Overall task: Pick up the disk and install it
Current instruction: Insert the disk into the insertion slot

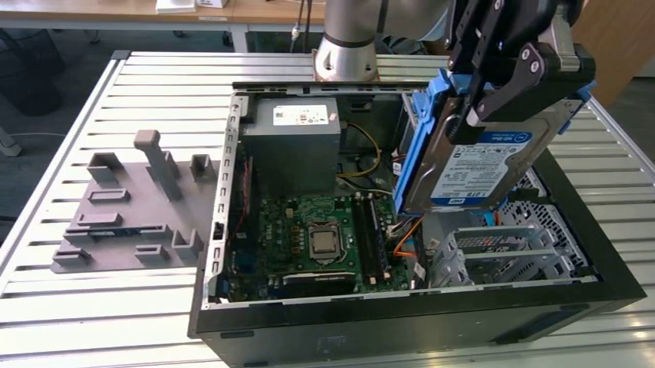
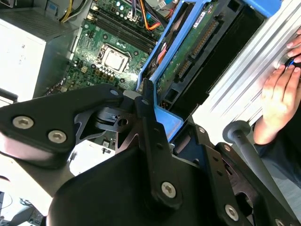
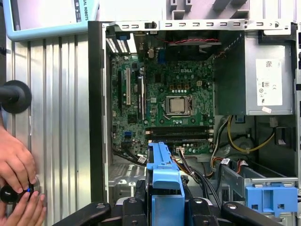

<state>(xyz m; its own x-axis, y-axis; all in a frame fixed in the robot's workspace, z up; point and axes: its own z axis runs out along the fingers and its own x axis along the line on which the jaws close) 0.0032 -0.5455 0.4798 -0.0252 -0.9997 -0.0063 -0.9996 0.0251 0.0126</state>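
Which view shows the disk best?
The exterior view: the disk hangs in the gripper with its labelled face toward the camera. The second wrist view shows its circuit-board side and blue rail; the first wrist view shows a blue rail end-on.

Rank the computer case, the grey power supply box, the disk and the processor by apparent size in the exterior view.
1. computer case
2. disk: sits raised, probably nearer the camera
3. power supply box
4. processor, clearly smallest
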